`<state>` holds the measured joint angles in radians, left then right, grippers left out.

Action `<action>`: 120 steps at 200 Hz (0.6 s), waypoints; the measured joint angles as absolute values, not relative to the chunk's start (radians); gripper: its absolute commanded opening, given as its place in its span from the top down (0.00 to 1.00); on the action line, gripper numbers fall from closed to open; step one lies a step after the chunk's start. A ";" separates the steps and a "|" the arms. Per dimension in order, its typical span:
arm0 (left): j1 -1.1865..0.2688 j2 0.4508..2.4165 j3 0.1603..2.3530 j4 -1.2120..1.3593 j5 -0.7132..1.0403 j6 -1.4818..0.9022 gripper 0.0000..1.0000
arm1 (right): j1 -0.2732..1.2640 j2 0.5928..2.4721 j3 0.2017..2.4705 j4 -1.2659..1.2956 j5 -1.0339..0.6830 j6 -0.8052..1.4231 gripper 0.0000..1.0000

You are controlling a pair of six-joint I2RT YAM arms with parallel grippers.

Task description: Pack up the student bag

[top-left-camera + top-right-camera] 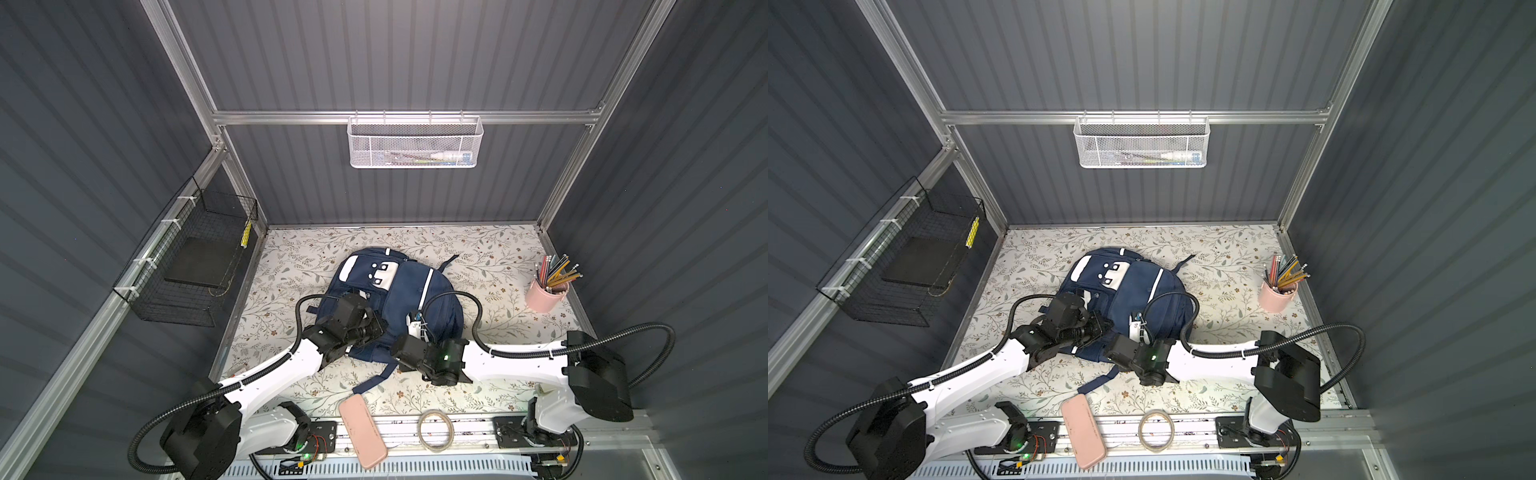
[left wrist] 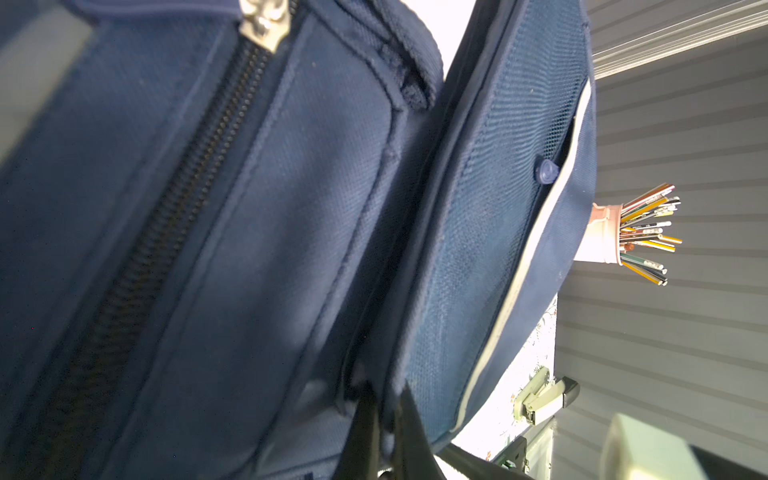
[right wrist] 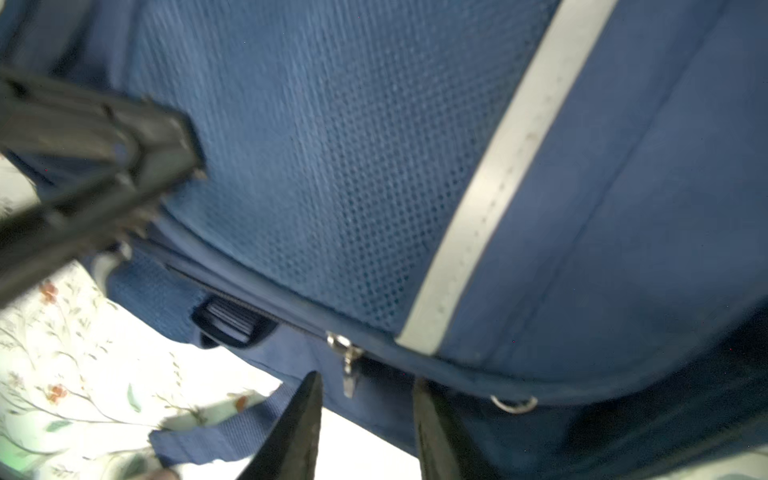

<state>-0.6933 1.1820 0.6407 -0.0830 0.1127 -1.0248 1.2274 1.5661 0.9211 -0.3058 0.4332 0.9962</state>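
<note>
Navy-blue fabric: the large student bag (image 1: pixel 395 291), white-striped with white pocket patches, lies flat in the middle of the floral-print table cover (image 1: pixel 490 257), patched front up. Both arms are over the end nearest their bases.

Left gripper (image 2: pixel 380 405): black fingers pinched together on a piped seam of the bag beside its mesh panel. It grips cloth and nothing else.

Right gripper (image 3: pixel 365 409): jaws part-way apart and empty. The small silver metal zipper pull (image 3: pixel 348 372) hangs just off the tips, roughly in line with the gap. I cannot tell if it touches either finger.

Judged step: open the main compartment, with the left anchoring and the right taking the pull.

Notes for doing it well:
- Advance the right until the tab sits fully between the jaws before closing. The tab is thin and dangles, so a glancing close would likely flick it aside.
- Draw along the zip line, not away from the bag.
- The left should hold the seam taut against the draw, since slack cloth tends to bunch and jam the slider.
- The pale pink oblong case (image 1: pixel 362 432) lies at the near edge, well apart.
</note>
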 measured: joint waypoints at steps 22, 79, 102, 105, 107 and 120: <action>-0.693 1.182 0.641 -0.082 0.113 -1.025 1.00 | 1.227 1.573 0.905 -0.297 0.425 0.981 0.57; -0.693 1.182 0.641 -0.082 0.113 -1.026 1.00 | 1.221 1.658 0.968 -0.279 0.423 0.927 0.89; -0.693 1.179 0.640 -0.082 0.113 -1.026 1.00 | 1.218 1.652 0.968 -0.278 0.419 0.907 1.00; -0.693 1.178 0.640 -0.082 0.113 -1.026 1.00 | 1.218 1.650 0.968 -0.278 0.418 0.907 1.00; -0.693 1.178 0.640 -0.083 0.112 -1.026 1.00 | 1.218 1.648 0.968 -0.279 0.418 0.905 1.00; -0.693 1.172 0.640 -0.084 0.109 -1.026 1.00 | 1.217 1.627 0.957 -0.278 0.415 0.908 1.00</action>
